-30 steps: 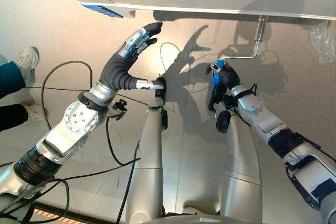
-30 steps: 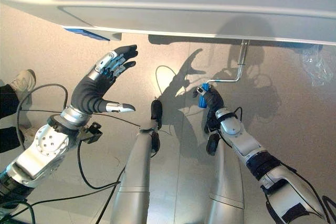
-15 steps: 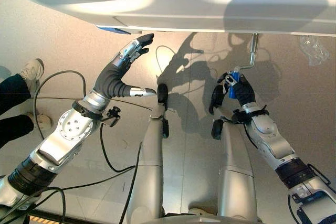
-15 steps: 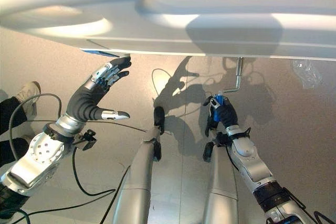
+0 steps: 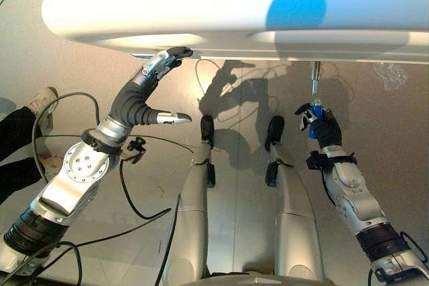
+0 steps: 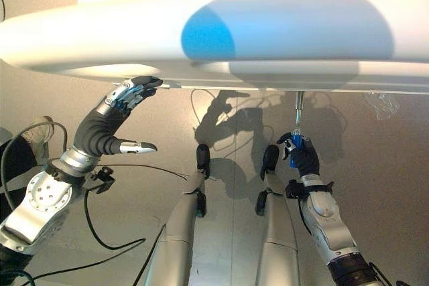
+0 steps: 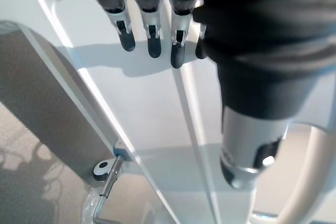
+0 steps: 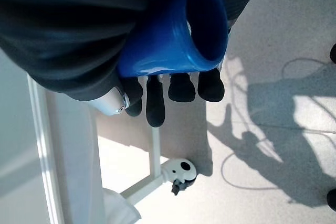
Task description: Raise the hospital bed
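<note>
The white hospital bed (image 5: 221, 11) spans the top of the eye views. A metal crank shaft (image 5: 314, 75) hangs from its underside, ending in a blue crank handle (image 5: 313, 127). My right hand (image 5: 328, 133) is shut on that handle; in the right wrist view the blue handle (image 8: 173, 40) sits inside the curled fingers (image 8: 181, 87). My left hand (image 5: 137, 98) is open at the bed's left underside, fingertips at its rim. In the left wrist view its straight fingers (image 7: 152, 35) lie against the bed's white panel (image 7: 105, 103).
A person's shoe (image 5: 41, 100) and dark trouser leg (image 5: 13, 145) stand at the left. A clear plastic bag (image 5: 391, 75) lies on the floor at the right. A bed caster (image 8: 181, 170) stands on the floor under the frame.
The camera has tilted, showing more of the bed. My right hand has swung the blue handle round, from left of the shaft to straight below it. My left hand's fingertips have come up to the bed's rim.
</note>
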You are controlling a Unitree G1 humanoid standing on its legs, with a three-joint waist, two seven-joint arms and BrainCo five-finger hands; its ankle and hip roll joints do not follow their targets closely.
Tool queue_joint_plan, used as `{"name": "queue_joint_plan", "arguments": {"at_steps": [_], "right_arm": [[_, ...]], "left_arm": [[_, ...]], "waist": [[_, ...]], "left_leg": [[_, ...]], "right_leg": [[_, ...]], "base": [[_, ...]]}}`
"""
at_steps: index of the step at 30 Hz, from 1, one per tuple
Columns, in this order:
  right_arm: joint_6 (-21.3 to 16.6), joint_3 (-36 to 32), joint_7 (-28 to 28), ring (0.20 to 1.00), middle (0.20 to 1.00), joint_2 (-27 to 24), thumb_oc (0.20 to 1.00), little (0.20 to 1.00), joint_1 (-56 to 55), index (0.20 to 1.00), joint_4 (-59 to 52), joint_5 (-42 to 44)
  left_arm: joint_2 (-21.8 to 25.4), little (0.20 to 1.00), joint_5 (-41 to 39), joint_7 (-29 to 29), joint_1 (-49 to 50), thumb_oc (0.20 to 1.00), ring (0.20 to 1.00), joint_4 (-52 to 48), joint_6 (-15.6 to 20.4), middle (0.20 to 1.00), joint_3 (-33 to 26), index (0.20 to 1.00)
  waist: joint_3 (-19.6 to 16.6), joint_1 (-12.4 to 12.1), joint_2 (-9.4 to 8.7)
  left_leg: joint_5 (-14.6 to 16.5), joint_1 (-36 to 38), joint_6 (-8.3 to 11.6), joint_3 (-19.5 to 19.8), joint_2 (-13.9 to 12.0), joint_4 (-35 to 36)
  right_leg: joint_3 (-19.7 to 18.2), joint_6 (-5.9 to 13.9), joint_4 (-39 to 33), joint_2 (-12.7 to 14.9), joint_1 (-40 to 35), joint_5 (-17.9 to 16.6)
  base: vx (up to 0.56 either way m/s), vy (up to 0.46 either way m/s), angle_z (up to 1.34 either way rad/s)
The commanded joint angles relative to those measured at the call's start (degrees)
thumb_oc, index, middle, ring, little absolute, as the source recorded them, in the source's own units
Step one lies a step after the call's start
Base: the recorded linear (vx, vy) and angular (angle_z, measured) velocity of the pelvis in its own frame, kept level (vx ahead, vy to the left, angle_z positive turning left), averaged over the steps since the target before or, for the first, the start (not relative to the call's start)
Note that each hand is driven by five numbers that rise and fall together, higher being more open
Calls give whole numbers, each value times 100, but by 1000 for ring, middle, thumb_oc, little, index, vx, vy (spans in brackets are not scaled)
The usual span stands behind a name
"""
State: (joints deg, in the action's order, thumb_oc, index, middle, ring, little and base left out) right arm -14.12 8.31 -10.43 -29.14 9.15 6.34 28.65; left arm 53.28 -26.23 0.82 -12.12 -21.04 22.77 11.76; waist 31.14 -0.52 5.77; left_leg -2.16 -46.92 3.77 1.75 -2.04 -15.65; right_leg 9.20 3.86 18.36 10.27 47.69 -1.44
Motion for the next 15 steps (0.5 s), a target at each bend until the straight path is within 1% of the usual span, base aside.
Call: {"name": "queue_joint_plan", "arguments": {"at_steps": [1, 3, 4, 5, 7, 8, 9, 10, 12, 14, 15], "right_arm": [[-1816, -1395, -269, 200, 200, -248, 200, 200, 178, 200, -1891, -145], [-1827, -1442, -302, 200, 200, -227, 200, 200, 154, 200, -1877, -165], [-1855, -1589, -435, 200, 200, -204, 200, 200, 123, 200, -1774, -188], [-1856, -1590, -438, 200, 200, -203, 200, 200, 122, 200, -1774, -190], [-1897, -1786, -694, 200, 200, -148, 200, 200, 105, 200, -1612, -364], [-1896, -1786, -696, 200, 200, -147, 200, 200, 104, 200, -1613, -366], [-1897, -1905, -939, 200, 200, -102, 200, 200, 98, 200, -1473, -537], [-1875, -1945, -1053, 200, 200, -79, 200, 200, 101, 200, -1389, -625], [-1874, -1942, -1071, 200, 200, -76, 200, 200, 105, 200, -1390, -644], [-1717, -2085, -1520, 200, 200, -148, 200, 200, 63, 200, -962, -1101], [-1679, -2140, -1641, 200, 200, -186, 200, 200, 58, 200, -835, -1195]], "left_arm": [[-200, 1000, 108, -98, 195, 1000, 1000, -630, 266, 1000, -357, 1000], [-212, 1000, 99, -101, 197, 1000, 1000, -639, 268, 1000, -375, 1000], [-232, 1000, 63, -122, 191, 1000, 1000, -650, 272, 1000, -410, 1000], [-231, 1000, 62, -123, 190, 1000, 1000, -651, 271, 1000, -408, 1000], [-249, 1000, 78, -101, 167, 1000, 1000, -674, 269, 1000, -451, 1000], [-249, 1000, 78, -101, 167, 1000, 1000, -674, 268, 1000, -451, 1000], [-259, 1000, 98, -83, 155, 1000, 1000, -672, 267, 1000, -462, 1000], [-261, 1000, 116, -69, 140, 1000, 1000, -677, 267, 1000, -464, 1000], [-260, 1000, 118, -65, 133, 1000, 1000, -675, 266, 1000, -459, 1000], [-257, 1000, 116, -32, 129, 1000, 1000, -695, 284, 1000, -475, 1000], [-258, 1000, 91, -25, 119, 1000, 1000, -697, 296, 1000, -462, 1000]], "waist": [[-134, 270, -58], [-134, 277, -64], [-134, 304, -85], [-134, 302, -85], [-134, 314, -91], [-134, 314, -90], [-134, 325, -93], [-134, 325, -93], [-134, 320, -94], [-134, 325, -90], [-134, 332, -93]], "left_leg": [[-394, 373, 238, -67, 126, 623], [-397, 385, 241, -73, 123, 633], [-393, 402, 244, -76, 115, 641], [-393, 404, 244, -76, 114, 643], [-380, 423, 239, -71, 104, 644], [-380, 423, 239, -71, 104, 644], [-364, 424, 237, -79, 109, 624], [-354, 422, 234, -80, 108, 614], [-351, 419, 234, -82, 107, 610], [-338, 402, 225, -72, 99, 593], [-333, 392, 222, -64, 96, 577]], "right_leg": [[58, 400, -245, -47, -444, 53], [53, 402, -256, -50, -457, 51], [58, 404, -276, -51, -485, 56], [58, 403, -276, -52, -486, 56], [56, 401, -267, -52, -499, 61], [56, 401, -267, -52, -499, 61], [50, 402, -250, -52, -491, 73], [45, 404, -238, -54, -481, 78], [42, 404, -234, -54, -476, 80], [14, 404, -226, -56, -453, 91], [10, 403, -218, -54, -441, 93]], "base": [[0, 0, 0], [0, 0, 0], [0, 0, 0], [0, 0, 0], [0, 0, 0], [0, 0, 0], [0, 0, 0], [0, 0, 0], [0, 0, 0], [0, 0, 0], [0, 0, 0]]}}
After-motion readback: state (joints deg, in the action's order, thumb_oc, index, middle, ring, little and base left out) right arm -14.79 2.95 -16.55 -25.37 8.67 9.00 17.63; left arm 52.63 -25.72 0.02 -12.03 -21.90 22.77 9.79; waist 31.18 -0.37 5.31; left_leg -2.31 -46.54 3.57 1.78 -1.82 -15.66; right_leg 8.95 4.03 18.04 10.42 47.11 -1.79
